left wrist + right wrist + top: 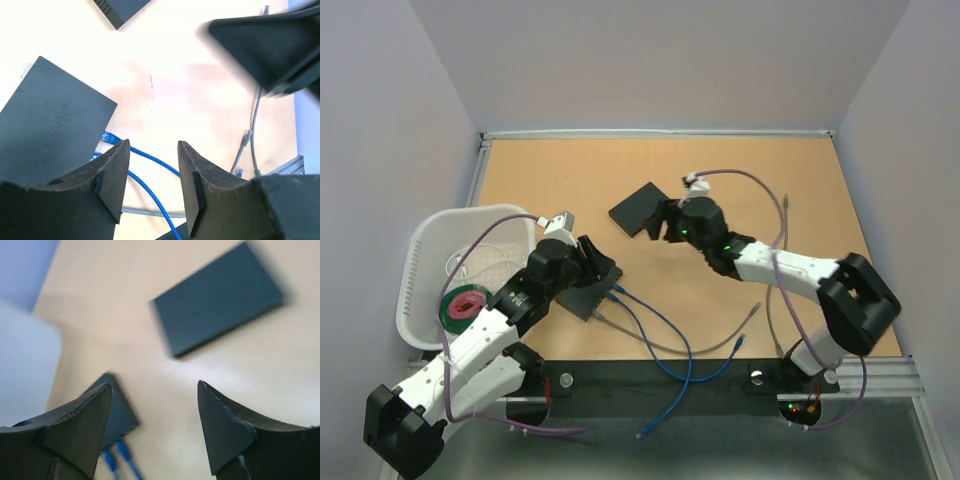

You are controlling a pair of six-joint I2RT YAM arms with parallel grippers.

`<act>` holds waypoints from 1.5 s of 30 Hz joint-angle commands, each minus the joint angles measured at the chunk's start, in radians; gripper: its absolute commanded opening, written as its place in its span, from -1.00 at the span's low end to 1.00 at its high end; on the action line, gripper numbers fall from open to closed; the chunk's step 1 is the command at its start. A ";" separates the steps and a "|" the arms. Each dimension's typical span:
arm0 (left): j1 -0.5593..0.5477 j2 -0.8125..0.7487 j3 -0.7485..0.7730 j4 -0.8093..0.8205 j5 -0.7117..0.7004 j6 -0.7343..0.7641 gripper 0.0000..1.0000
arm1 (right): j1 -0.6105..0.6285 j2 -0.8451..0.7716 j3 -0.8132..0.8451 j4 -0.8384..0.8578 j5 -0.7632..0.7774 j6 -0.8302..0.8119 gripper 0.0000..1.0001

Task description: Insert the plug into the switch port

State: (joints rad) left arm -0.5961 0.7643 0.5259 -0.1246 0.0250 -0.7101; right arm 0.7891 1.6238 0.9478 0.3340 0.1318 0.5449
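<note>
A black switch (590, 288) lies left of centre with two blue plugs (109, 137) in its front edge; it also shows in the left wrist view (45, 125) and the right wrist view (112, 410). A second black switch (638, 210) lies farther back and shows in the right wrist view (217, 297). My left gripper (605, 268) is open and empty (152, 185), above the blue cables beside the near switch. My right gripper (665, 222) is open and empty (155, 425), next to the far switch. A loose grey plug (246, 137) lies on the table.
A white basket (420, 270) with a green and red roll (465, 305) stands at the left. Blue cables (660, 345) and grey cables (720, 345) trail over the front of the table toward the metal rail (720, 378). Walls close the sides and back.
</note>
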 commanded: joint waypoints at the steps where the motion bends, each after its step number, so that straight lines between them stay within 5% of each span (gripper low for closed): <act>1: -0.004 -0.008 -0.015 0.048 0.004 0.009 0.07 | -0.168 -0.239 -0.140 -0.247 0.260 0.079 0.51; 7: -0.008 0.052 -0.208 0.277 0.121 -0.048 0.07 | -0.324 -0.386 -0.164 -0.574 0.494 0.142 0.51; 13: -0.018 0.148 -0.306 0.411 0.135 -0.037 0.07 | -0.639 -0.312 -0.134 -0.609 0.273 0.096 0.36; 24: -0.018 0.141 -0.415 0.609 0.202 -0.048 0.04 | -0.784 -0.022 0.117 -0.570 0.279 0.004 0.30; 36: -0.018 -0.298 -0.520 0.589 0.228 -0.048 0.12 | -0.889 0.289 0.368 -0.552 0.224 -0.080 0.11; 45: -0.018 -0.212 -0.517 0.612 0.217 -0.054 0.13 | -0.890 0.378 0.413 -0.529 0.157 -0.083 -0.08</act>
State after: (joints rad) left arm -0.6117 0.5056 0.0582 0.4370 0.2359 -0.7650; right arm -0.0986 1.9923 1.3327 -0.2317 0.3302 0.4736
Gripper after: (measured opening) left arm 0.564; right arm 0.506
